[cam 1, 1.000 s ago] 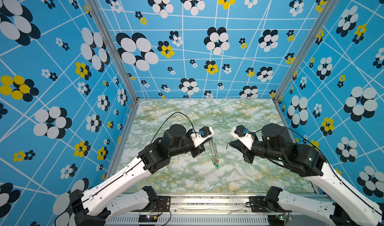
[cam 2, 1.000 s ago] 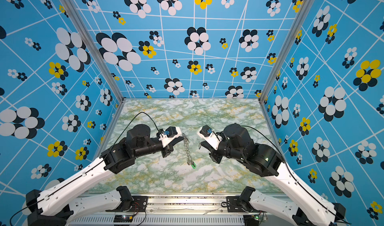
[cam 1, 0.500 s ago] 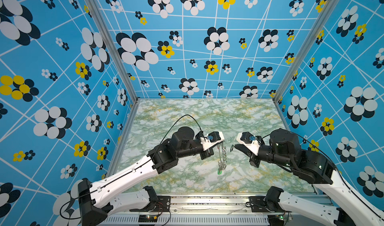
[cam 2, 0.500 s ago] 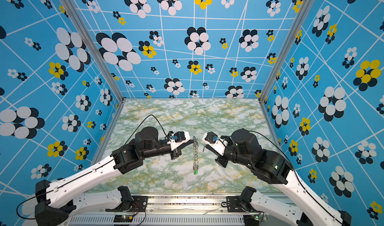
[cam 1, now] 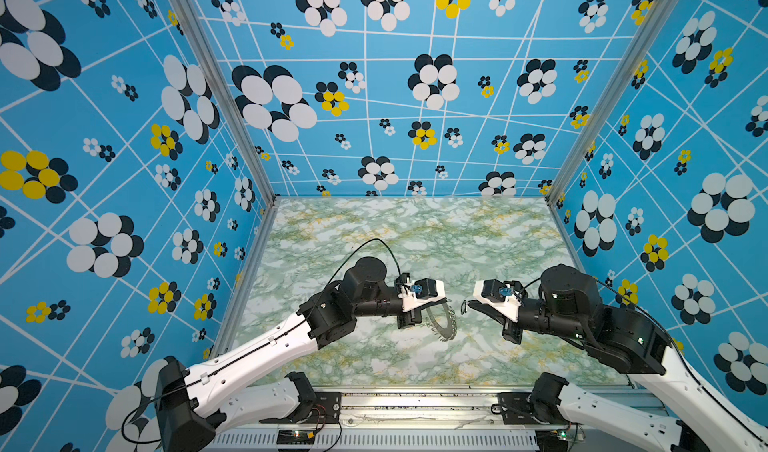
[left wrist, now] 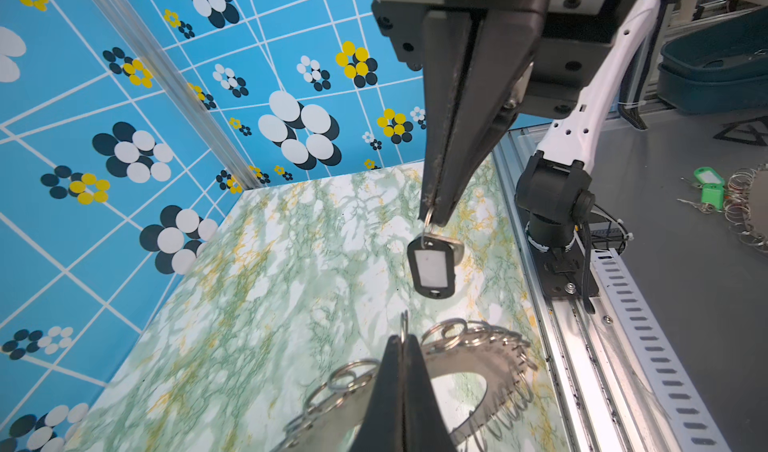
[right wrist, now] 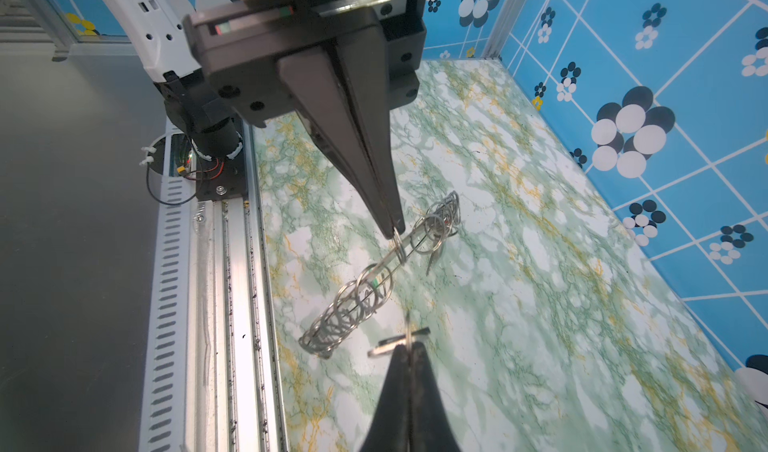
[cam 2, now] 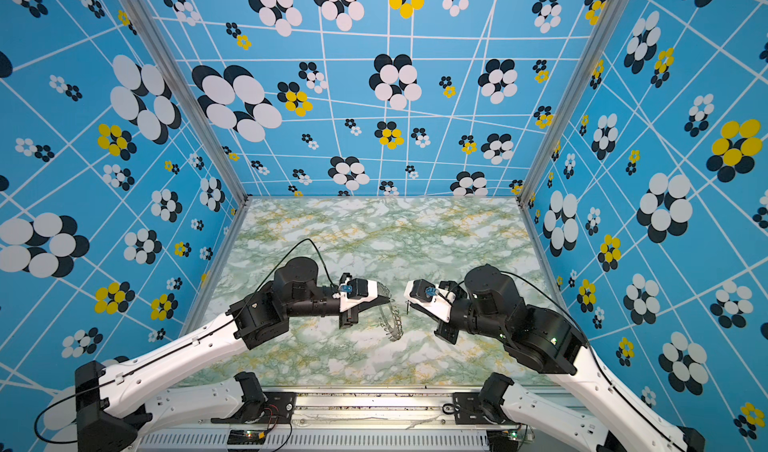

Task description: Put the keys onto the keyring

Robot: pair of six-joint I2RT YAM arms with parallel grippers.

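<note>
The keyring [cam 1: 443, 325] [cam 2: 391, 326], a grey metal disc edged with wire loops, hangs tilted above the marble table. My left gripper [left wrist: 402, 338] [cam 1: 445, 303] is shut on one of its wire loops. In the right wrist view the keyring [right wrist: 365, 292] shows edge-on, with a small key [right wrist: 431, 259] dangling from it. My right gripper [right wrist: 409, 347] [cam 2: 409, 303] is shut on the small ring of the black-tagged key [left wrist: 432, 269], which hangs just right of the keyring, a short gap away. The other keys' tags are not clearly visible.
The marble table [cam 1: 374, 229] is walled by blue flowered panels on three sides, with a metal rail [cam 1: 415, 404] along the front. Outside the cell, green tags [left wrist: 708, 188] lie on a grey floor beside teal bins [left wrist: 715, 76].
The left arm has moved in toward the middle, narrowing the gap between the grippers. The keyring has swung from hanging edge-on to a tilted pose showing its face.
</note>
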